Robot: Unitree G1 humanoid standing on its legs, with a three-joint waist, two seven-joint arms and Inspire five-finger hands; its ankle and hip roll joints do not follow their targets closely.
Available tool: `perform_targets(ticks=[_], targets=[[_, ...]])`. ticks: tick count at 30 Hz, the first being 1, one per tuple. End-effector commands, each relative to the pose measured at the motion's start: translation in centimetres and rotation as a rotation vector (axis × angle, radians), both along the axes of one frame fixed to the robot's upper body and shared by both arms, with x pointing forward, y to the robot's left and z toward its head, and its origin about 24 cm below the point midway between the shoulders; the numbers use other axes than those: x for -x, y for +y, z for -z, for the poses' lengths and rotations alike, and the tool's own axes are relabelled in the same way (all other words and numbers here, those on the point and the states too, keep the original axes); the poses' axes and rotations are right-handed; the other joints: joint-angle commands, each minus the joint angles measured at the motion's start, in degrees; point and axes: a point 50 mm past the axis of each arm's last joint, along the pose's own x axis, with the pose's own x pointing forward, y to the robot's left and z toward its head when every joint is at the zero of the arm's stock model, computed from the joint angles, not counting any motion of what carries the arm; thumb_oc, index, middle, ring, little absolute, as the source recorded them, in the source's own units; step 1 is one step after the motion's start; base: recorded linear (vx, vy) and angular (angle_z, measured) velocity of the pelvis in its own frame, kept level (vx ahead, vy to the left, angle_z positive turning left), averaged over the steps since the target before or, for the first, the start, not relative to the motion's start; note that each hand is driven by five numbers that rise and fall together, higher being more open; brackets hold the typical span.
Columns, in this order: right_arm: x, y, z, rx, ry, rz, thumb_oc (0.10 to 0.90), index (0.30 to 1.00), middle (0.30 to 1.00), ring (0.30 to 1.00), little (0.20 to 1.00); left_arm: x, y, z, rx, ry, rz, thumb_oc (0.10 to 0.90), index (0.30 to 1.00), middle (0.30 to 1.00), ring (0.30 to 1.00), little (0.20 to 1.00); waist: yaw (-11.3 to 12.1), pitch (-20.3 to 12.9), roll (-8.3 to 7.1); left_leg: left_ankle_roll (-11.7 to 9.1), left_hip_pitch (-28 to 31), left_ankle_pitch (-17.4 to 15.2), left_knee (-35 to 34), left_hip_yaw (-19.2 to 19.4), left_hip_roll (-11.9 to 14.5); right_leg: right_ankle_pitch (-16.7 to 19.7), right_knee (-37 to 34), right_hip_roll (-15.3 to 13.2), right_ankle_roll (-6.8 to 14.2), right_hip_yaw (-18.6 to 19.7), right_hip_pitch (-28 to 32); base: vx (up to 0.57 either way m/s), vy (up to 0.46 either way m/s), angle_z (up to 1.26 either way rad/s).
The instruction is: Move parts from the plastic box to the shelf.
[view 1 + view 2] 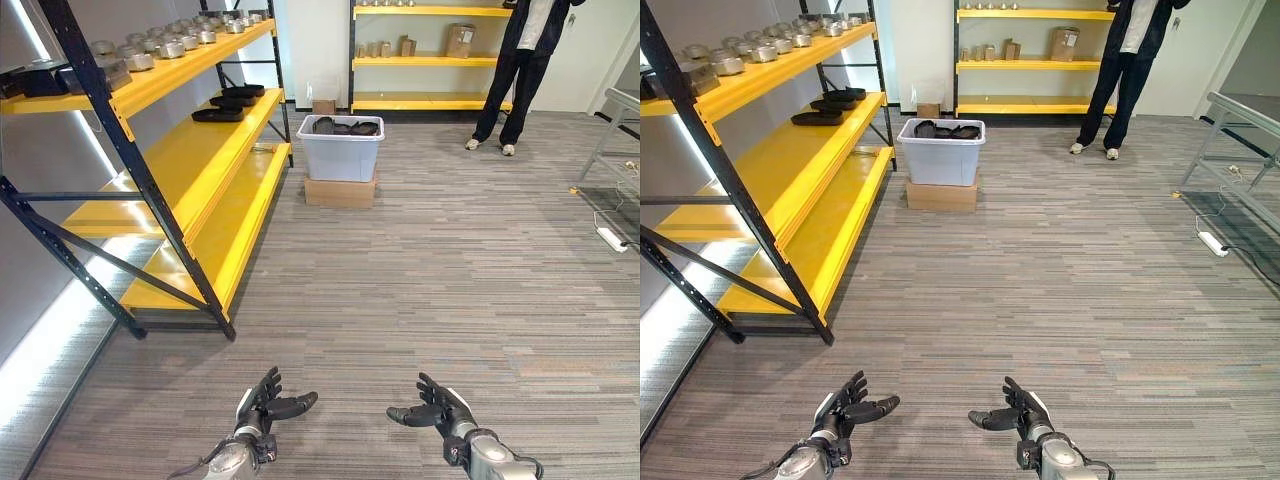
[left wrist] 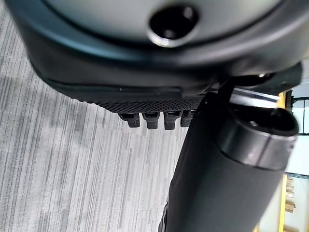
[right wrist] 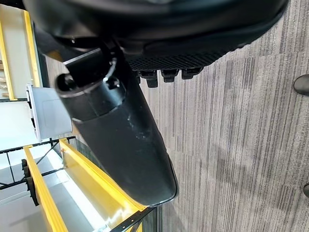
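We see the dark parts (image 1: 345, 127) lying heaped inside the plastic box (image 1: 341, 155), a pale grey tub that stands on a flat cardboard carton (image 1: 340, 191) on the striped carpet, well ahead of us and just beside the far end of the shelf (image 1: 205, 165). That shelf, a rack of yellow boards on dark blue posts, runs along our left side; its middle board already carries a few flat black parts (image 1: 228, 103) near the far end, and its top board holds a row of grey metal castings (image 1: 165, 45). Both hands are low in the foreground, well apart from the box and from the shelf, and neither touches anything. Our left hand (image 1: 268, 404) hovers over the carpet with its fingers spread and relaxed and the thumb pointing inward, holding nothing. Our right hand (image 1: 434, 409) mirrors it, fingers loose and splayed, thumb pointing toward the left hand, also empty. At the back of the room a second yellow shelf unit (image 1: 430, 60) bears some small cartons, and a person (image 1: 520, 70) in dark clothes stands before it. At the right edge we see a metal table frame (image 1: 615, 125) and a white power strip (image 1: 610, 238) on the floor.
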Motion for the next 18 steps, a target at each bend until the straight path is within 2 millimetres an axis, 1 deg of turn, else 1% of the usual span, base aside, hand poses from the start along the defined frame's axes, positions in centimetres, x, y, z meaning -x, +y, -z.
perform_targets(ticks=[1,2,3,4,5,6,7,8,9,10,11,12,13,14,15,16,17,18], targets=[[-6.1,0.6,-4.5,0.018,-0.269,-0.074,0.9,1.0,1.0,1.0,1.0,-6.0,0.2,-4.5,-0.031,-0.265,0.078,0.9,1.0,1.0,1.0,1.0,0.2,3.0,-1.29,-0.2,-1.8,-2.4,2.1,-2.9,1.8,-7.4,7.2,-5.5,4.6,-0.9,1.5,-0.05,0.069,-0.04],[-6.1,0.6,-4.5,0.018,-0.27,-0.074,0.9,1.0,1.0,1.0,1.0,-6.0,0.2,-4.6,-0.032,-0.266,0.078,0.9,1.0,1.0,1.0,1.0,0.2,2.9,-1.33,-0.2,-2.0,-2.5,2.3,-2.9,1.7,-7.5,7.5,-5.5,4.6,-0.8,1.2,-0.07,0.13,-0.04],[-6.4,0.8,-4.8,0.007,-0.285,-0.075,0.9,1.0,1.0,1.0,1.0,-6.6,0.0,-5.1,-0.04,-0.29,0.099,0.9,1.0,1.0,1.0,1.0,0.2,3.9,-1.37,0.6,-3.4,-3.2,4.0,-3.8,1.3,-8.3,11.5,-6.3,5.1,-0.5,-0.9,-0.04,0.088,-0.01],[-6.4,0.8,-4.8,0.007,-0.285,-0.075,0.9,1.0,1.0,1.0,1.0,-6.7,0.0,-5.1,-0.04,-0.29,0.099,0.9,1.0,1.0,1.0,1.0,0.2,3.8,-1.41,0.6,-3.6,-3.3,4.2,-3.8,1.2,-8.4,11.7,-6.4,5.1,-0.5,-1.1,-0.04,0.195,0.09],[-6.2,1.0,-4.9,-0.008,-0.289,-0.076,0.9,1.0,1.0,1.0,1.0,-7.0,-0.1,-5.6,-0.063,-0.312,0.13,0.9,1.0,1.0,1.0,1.0,0.0,4.3,-1.56,2.0,-4.3,-4.8,5.8,-4.7,0.0,-7.3,17.2,-8.0,5.9,-0.2,-3.6,0.0,0.189,0.15],[-6.0,0.9,-4.9,-0.016,-0.295,-0.07,0.9,1.0,1.0,1.0,1.0,-7.1,-0.2,-5.7,-0.064,-0.319,0.141,0.9,1.0,1.0,1.0,1.0,-0.4,5.4,-1.81,3.0,-4.6,-6.0,7.5,-5.2,-0.8,-4.4,22.6,-9.0,7.0,1.1,-5.3,-0.01,0.311,0.2],[-5.9,1.1,-4.9,-0.027,-0.299,-0.062,0.9,1.0,1.0,1.0,1.0,-7.2,-0.5,-6.0,-0.067,-0.332,0.157,0.9,1.0,1.0,1.0,1.0,-0.8,6.7,-1.58,4.8,-4.7,-7.3,9.4,-6.2,-1.8,2.1,32.0,-10.0,7.5,3.7,-10.0,-0.02,0.203,0.16],[-5.9,1.1,-4.9,-0.027,-0.299,-0.062,0.9,1.0,1.0,1.0,1.0,-7.2,-0.4,-6.0,-0.067,-0.332,0.157,0.9,1.0,1.0,1.0,1.0,-0.7,6.5,-1.55,4.8,-4.9,-7.2,9.4,-6.2,-1.7,2.2,31.9,-10.0,7.4,3.7,-10.2,0.0,0.208,0.13],[-5.9,1.4,-5.1,-0.037,-0.308,-0.065,0.9,1.0,1.0,1.0,1.0,-7.3,-0.5,-6.2,-0.064,-0.34,0.163,0.9,1.0,1.0,1.0,1.0,-1.0,7.2,-1.03,5.6,-4.5,-7.8,9.7,-6.4,-1.9,4.3,36.4,-9.7,7.3,5.3,-13.0,0.02,0.146,0.0],[-6.2,1.6,-5.4,-0.039,-0.324,-0.071,0.9,1.0,1.0,1.0,1.0,-7.4,-0.6,-6.4,-0.061,-0.352,0.165,0.9,1.0,1.0,1.0,1.0,-1.3,8.3,-0.53,6.3,-4.2,-8.5,10.8,-6.8,-1.8,5.7,40.2,-8.7,7.2,6.9,-15.6,0.06,0.193,-0.02],[-6.3,1.7,-5.6,-0.042,-0.334,-0.074,0.9,1.0,1.0,1.0,1.0,-7.4,-0.6,-6.5,-0.06,-0.353,0.167,0.9,1.0,1.0,1.0,1.0,-1.5,8.8,0.01,6.5,-3.9,-9.0,11.3,-7.0,-1.5,4.0,42.0,-8.2,6.8,7.0,-18.1,0.12,0.137,-0.05],[-6.6,1.8,-5.9,-0.05,-0.351,-0.07,0.9,1.0,1.0,1.0,1.0,-7.4,-0.3,-6.6,-0.07,-0.357,0.166,0.9,1.0,1.0,1.0,1.0,-1.6,9.2,-0.03,6.6,-3.6,-10.2,12.9,-7.1,-1.5,3.3,41.8,-8.1,6.4,6.3,-19.9,0.17,0.077,-0.05],[-6.7,1.8,-6.1,-0.056,-0.359,-0.067,0.9,1.0,1.0,1.0,1.0,-7.4,-0.2,-6.6,-0.068,-0.356,0.164,0.9,1.0,1.0,1.0,1.0,-1.9,9.2,-0.18,6.5,-3.2,-10.8,13.1,-7.5,-1.6,3.0,41.1,-8.9,6.5,5.9,-20.4,0.24,0.008,-0.06],[-6.9,1.8,-6.4,-0.057,-0.376,-0.07,0.9,1.0,1.0,1.0,1.0,-7.5,0.0,-6.7,-0.069,-0.36,0.164,0.9,1.0,1.0,1.0,1.0,-2.4,9.2,-0.77,6.1,-2.5,-12.3,14.2,-7.8,-1.7,2.2,37.2,-8.9,6.4,5.5,-20.7,0.26,-0.043,0.01],[-6.9,1.7,-6.5,-0.058,-0.38,-0.068,0.9,1.0,1.0,1.0,1.0,-7.5,0.1,-6.7,-0.069,-0.358,0.16,0.9,1.0,1.0,1.0,1.0,-2.7,9.1,-1.29,5.6,-1.7,-13.2,14.6,-8.1,-1.9,1.9,35.4,-9.2,6.5,5.5,-20.7,0.33,-0.111,0.14],[-7.2,1.7,-6.7,-0.058,-0.39,-0.059,0.9,1.0,1.0,1.0,1.0,-7.8,0.4,-6.9,-0.076,-0.365,0.158,0.9,1.0,1.0,1.0,1.0,-3.2,9.4,-2.34,5.2,-0.9,-15.9,17.2,-8.2,-1.6,0.6,29.0,-8.9,6.3,4.9,-20.5,0.29,-0.107,0.25],[-7.2,1.6,-6.8,-0.059,-0.391,-0.052,0.9,1.0,1.0,1.0,1.0,-7.7,0.3,-6.9,-0.074,-0.363,0.158,0.9,1.0,1.0,1.0,1.0,-3.3,9.5,-2.52,4.8,-0.4,-16.2,17.3,-8.5,-1.6,0.7,28.0,-9.0,6.6,4.6,-20.2,0.32,-0.145,0.23],[-7.4,1.7,-7.0,-0.061,-0.401,-0.054,0.9,1.0,1.0,1.0,1.0,-7.8,0.6,-6.8,-0.079,-0.362,0.148,0.9,1.0,1.0,1.0,1.0,-3.5,9.4,-3.14,4.2,0.9,-17.7,17.9,-8.4,-1.2,0.8,23.4,-9.1,6.8,3.7,-20.4,0.39,-0.167,0.19]])
